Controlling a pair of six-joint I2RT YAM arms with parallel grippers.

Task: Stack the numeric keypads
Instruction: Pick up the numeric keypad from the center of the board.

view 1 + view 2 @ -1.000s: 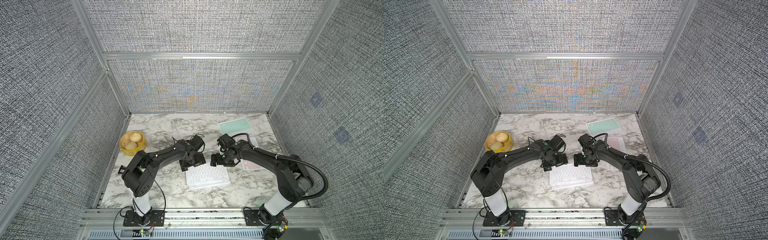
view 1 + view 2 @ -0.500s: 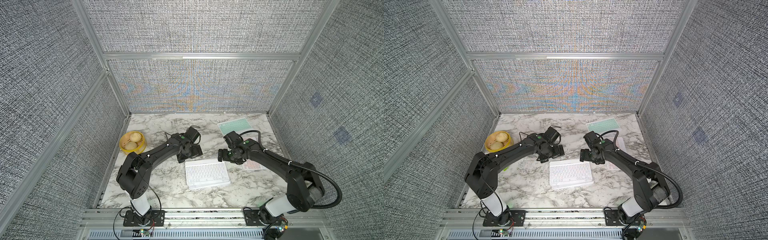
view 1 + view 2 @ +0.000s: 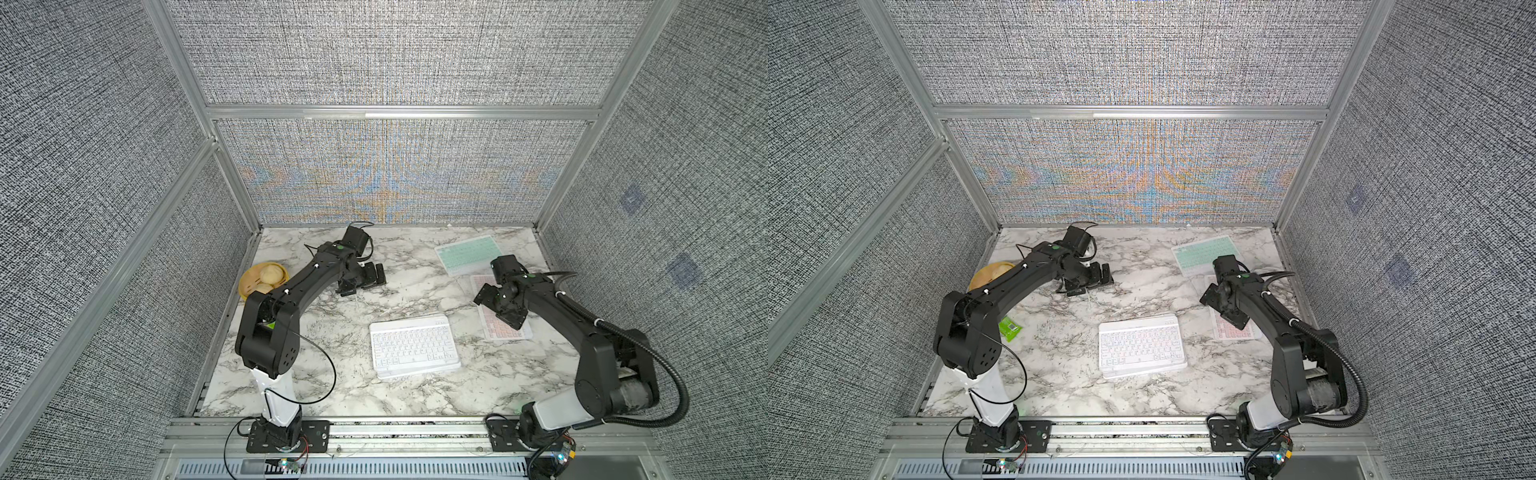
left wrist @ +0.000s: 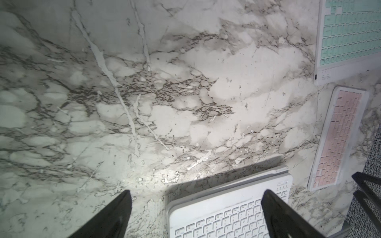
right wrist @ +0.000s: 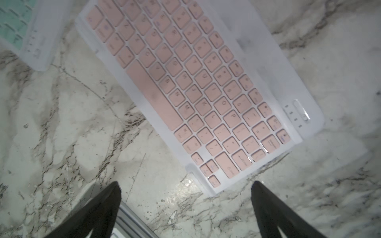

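A white-keyed keypad (image 3: 415, 347) lies mid-table on top of another white-framed one, seen in both top views (image 3: 1142, 345) and in the left wrist view (image 4: 226, 212). A mint green keypad (image 3: 469, 254) lies at the back right. Just in front of it lies a pink keypad (image 3: 505, 330), which fills the right wrist view (image 5: 195, 82). My left gripper (image 3: 363, 281) hangs open and empty behind the white stack. My right gripper (image 3: 498, 309) is open and empty above the pink keypad's near-left edge. In the wrist views the left gripper (image 4: 198, 193) and the right gripper (image 5: 186, 185) show wide gaps.
A yellow bowl (image 3: 249, 286) with buns stands at the left edge. A small green packet (image 3: 1010, 329) lies by the left arm's base. Grey walls close the table on three sides, and a metal rail (image 3: 415, 428) runs along the front.
Both grippers have pulled away from the white stack. The left one went toward the back, the right one went right, over the pink keypad, and its jaws widened slightly.
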